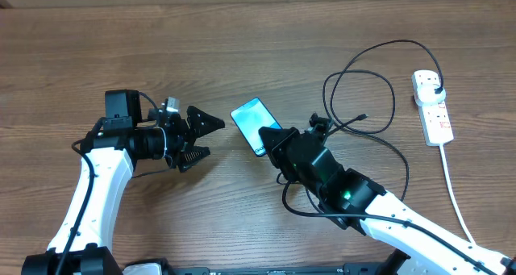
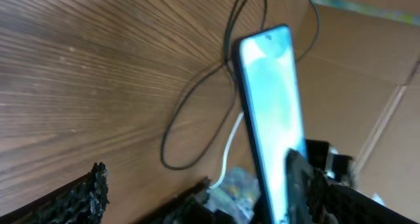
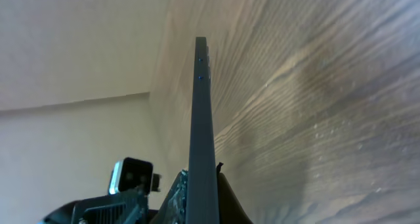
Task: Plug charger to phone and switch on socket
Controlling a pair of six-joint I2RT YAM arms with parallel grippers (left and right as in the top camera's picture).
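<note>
Right gripper (image 1: 271,143) pinches lower end of lit smartphone (image 1: 253,117) over wooden table (image 1: 72,49). Left gripper (image 1: 212,137) spread wide, empty, just beside phone. Black charger cable (image 1: 403,42) looped near white power strip (image 1: 434,107).

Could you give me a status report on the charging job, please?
Left jaws open, empty. Right jaws shut on phone. Charger tip loose on table, not in phone. Its loops by right arm, may snag.

Your phone (image 1: 255,121) shows light blue, black-edged — charger (image 1: 401,42) black, socket (image 1: 433,107) white with red marks, table (image 1: 242,41) brown wood-grain.
</note>
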